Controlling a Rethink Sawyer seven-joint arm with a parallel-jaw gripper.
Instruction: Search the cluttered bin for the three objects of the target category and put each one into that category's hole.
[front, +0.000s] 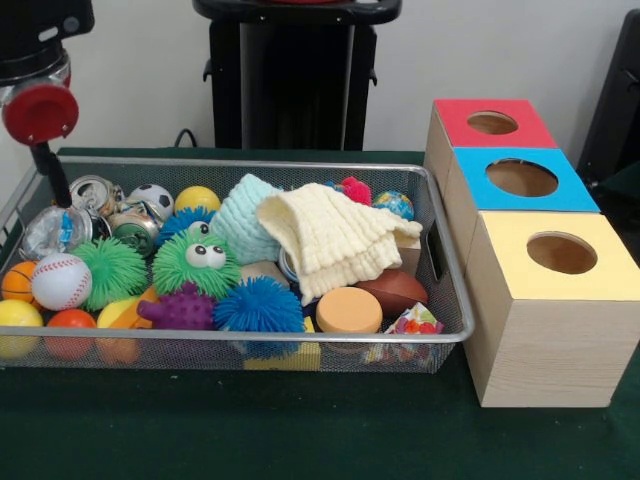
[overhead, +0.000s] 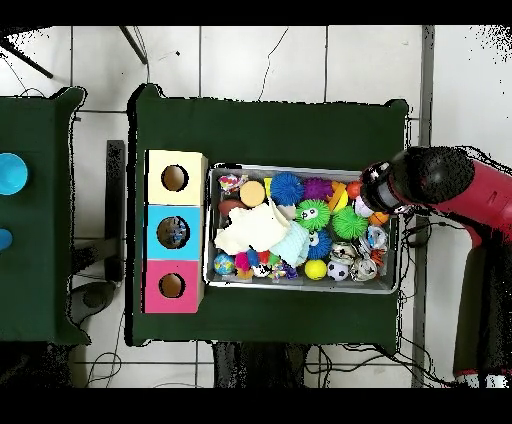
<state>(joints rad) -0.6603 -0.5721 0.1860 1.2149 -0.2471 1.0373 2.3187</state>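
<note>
A wire mesh bin (front: 452, 300) holds a heap of clutter: a baseball (front: 60, 280), a soccer ball (front: 152, 198), green spiky balls (front: 110, 272), a blue spiky ball (front: 258, 305), a brown football (front: 392, 290), crushed cans (front: 95, 192), an orange disc (front: 348, 310) and a cream cloth (front: 335, 240) lying over a pale teal knit (front: 243, 215). Beside the bin stand three wooden boxes with round holes, topped red (front: 455, 115), blue (front: 475, 190) and yellow (front: 510, 270). My gripper (front: 52, 175) hangs over the bin's end farthest from the boxes, above the baseball, and shows there in the overhead view (overhead: 380, 195).
The bin (overhead: 300, 290) and boxes (overhead: 160, 165) sit on a dark green cloth (front: 300, 430). In the overhead view a second green table (overhead: 40, 200) stands beyond the boxes, with a blue round thing (overhead: 10, 172) on it. The bin's walls rise around the clutter.
</note>
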